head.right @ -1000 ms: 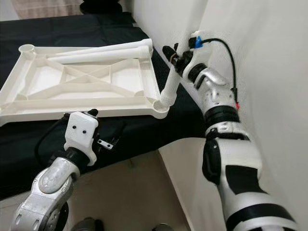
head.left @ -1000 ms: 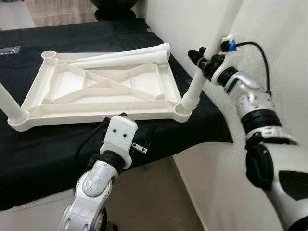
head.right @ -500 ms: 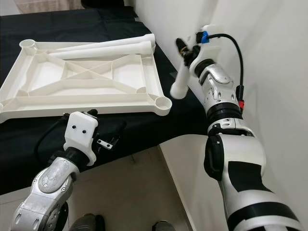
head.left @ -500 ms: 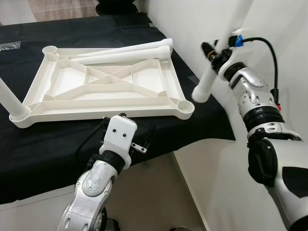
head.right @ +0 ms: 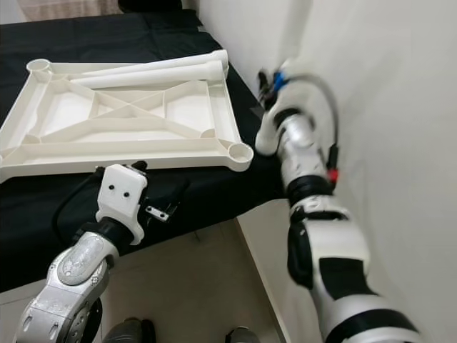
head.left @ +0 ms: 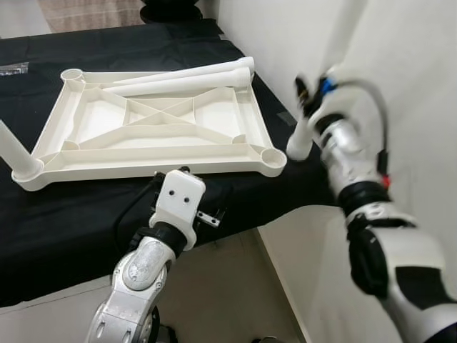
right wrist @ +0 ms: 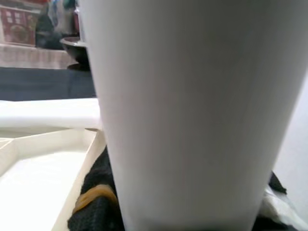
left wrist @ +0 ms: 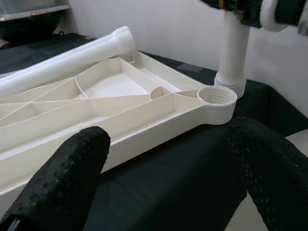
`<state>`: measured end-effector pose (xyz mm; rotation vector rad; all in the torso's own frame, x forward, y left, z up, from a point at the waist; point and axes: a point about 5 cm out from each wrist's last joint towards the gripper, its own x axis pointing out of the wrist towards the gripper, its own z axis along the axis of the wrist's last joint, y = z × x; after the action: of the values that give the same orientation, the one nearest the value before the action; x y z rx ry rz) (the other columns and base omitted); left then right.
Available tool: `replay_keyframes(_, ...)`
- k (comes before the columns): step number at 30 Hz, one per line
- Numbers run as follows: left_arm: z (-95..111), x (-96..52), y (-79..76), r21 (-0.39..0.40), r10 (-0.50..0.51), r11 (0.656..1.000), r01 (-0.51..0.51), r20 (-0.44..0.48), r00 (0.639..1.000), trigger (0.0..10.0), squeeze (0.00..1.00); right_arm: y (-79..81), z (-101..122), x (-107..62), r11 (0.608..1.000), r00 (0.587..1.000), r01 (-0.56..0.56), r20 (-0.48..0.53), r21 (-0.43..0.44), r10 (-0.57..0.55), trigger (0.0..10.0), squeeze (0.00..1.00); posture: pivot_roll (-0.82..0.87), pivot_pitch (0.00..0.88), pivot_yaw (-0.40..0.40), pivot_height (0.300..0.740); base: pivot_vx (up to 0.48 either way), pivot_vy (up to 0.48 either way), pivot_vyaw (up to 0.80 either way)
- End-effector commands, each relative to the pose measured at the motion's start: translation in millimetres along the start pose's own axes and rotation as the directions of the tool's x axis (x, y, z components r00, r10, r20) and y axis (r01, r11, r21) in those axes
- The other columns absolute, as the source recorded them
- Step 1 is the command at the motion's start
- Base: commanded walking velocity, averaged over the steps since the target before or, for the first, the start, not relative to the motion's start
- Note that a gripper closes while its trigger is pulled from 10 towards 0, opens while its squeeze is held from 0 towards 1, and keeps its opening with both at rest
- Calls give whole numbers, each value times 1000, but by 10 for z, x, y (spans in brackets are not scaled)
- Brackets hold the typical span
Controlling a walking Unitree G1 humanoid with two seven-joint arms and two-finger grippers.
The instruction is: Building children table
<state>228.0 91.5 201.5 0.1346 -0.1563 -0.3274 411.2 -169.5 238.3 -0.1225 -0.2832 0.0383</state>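
Lying upside down, tabletop: we see the white plastic tabletop [head.left: 153, 132] ribbed side up on the black cloth [head.left: 64, 221], a threaded round socket [head.left: 272, 156] at its near right corner.
Loose legs: two smooth white tubes [head.left: 193, 77] rest along the far edge of the tabletop.
Fitted leg: at the near left corner one leg [head.left: 14, 153] stands in its socket, its top cut off by the frame.
Right claw: our right claw [head.left: 308, 91] is closed round a white leg [head.left: 318, 93], whose flared lower end sits just right of the empty socket, beside it and not in it; motion blur smears the arm, and the leg's upper part fades into the white wall.
Left claw: our left claw [left wrist: 168, 178] hangs open near the front edge of the table, its knobbly black fingertips [left wrist: 67, 178] apart.
Change: half a second ago the held leg's end hung higher; it has dropped closer to the socket.
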Motion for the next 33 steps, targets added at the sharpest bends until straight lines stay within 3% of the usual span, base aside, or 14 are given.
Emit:
replay_keyframes(1, 53, -27, -4, 4, -12, 1000, 12, 13, 1000, 10000, 0, 42, -33, -23, 999, 1000, 22, 10, -47, -22, 10000, 0, 71, 162, -61, 740, 0, 0, 0)
replay_keyframes(12, 13, -30, 30, 18, -7, 1000, 7, -7, 1000, 10000, 0, 400, -83, -3, 991, 998, 2, -60, 136, 6, 10000, 0, 66, 176, -62, 740, 0, 0, 0)
replay_keyframes(17, 11, -17, 41, 21, -6, 1000, 6, -8, 1000, 10000, 0, 465, -88, 3, 984, 996, -15, -87, 175, 30, 10000, 0, 62, 173, -62, 740, 0, 0, 0)
replay_keyframes(20, 32, 20, 107, 42, 12, 999, -12, 5, 1000, 10000, 0, 755, -7, -34, 956, 988, -115, -70, 270, 139, 10000, 0, 51, 169, -62, 740, 0, 0, 0)
replay_keyframes(25, 57, 39, 143, 44, 23, 999, -24, 21, 1000, 10000, 0, 883, 68, -70, 935, 983, -154, -46, 320, 178, 10000, 0, 50, 169, -63, 740, 0, 0, 0)
replay_keyframes(26, 80, 49, 194, 49, 45, 998, -47, 33, 998, 10000, 0, 986, 226, -85, 919, 982, -175, -6, 354, 189, 10000, 0, 44, 159, -70, 740, 0, 0, 0)
replay_keyframes(27, 94, 57, 258, 59, 74, 995, -77, 43, 996, 10000, 0, 1138, 450, -123, 875, 977, -201, 31, 440, 209, 10000, 0, 47, 156, -77, 740, 0, 0, 0)
replay_keyframes(28, 94, 57, 258, 59, 74, 995, -77, 43, 996, 10000, 0, 1138, 450, -123, 875, 977, -201, 31, 440, 209, 10000, 0, 47, 156, -77, 740, 0, 0, 0)
replay_keyframes(31, 64, 50, 281, 66, 84, 994, -86, 33, 996, 10000, 0, 1309, 608, -172, 783, 960, -241, 23, 573, 279, 10000, 0, 42, 150, -80, 740, 0, 0, 0)
replay_keyframes(32, 64, 50, 281, 66, 84, 994, -86, 33, 996, 10000, 0, 1309, 608, -172, 783, 960, -241, 23, 573, 279, 10000, 0, 42, 150, -80, 740, 0, 0, 0)
replay_keyframes(33, 54, 47, 281, 69, 84, 994, -86, 31, 996, 10000, 0, 1341, 648, -189, 756, 958, -240, 25, 609, 285, 10000, 0, 40, 148, -83, 740, 0, 0, 0)
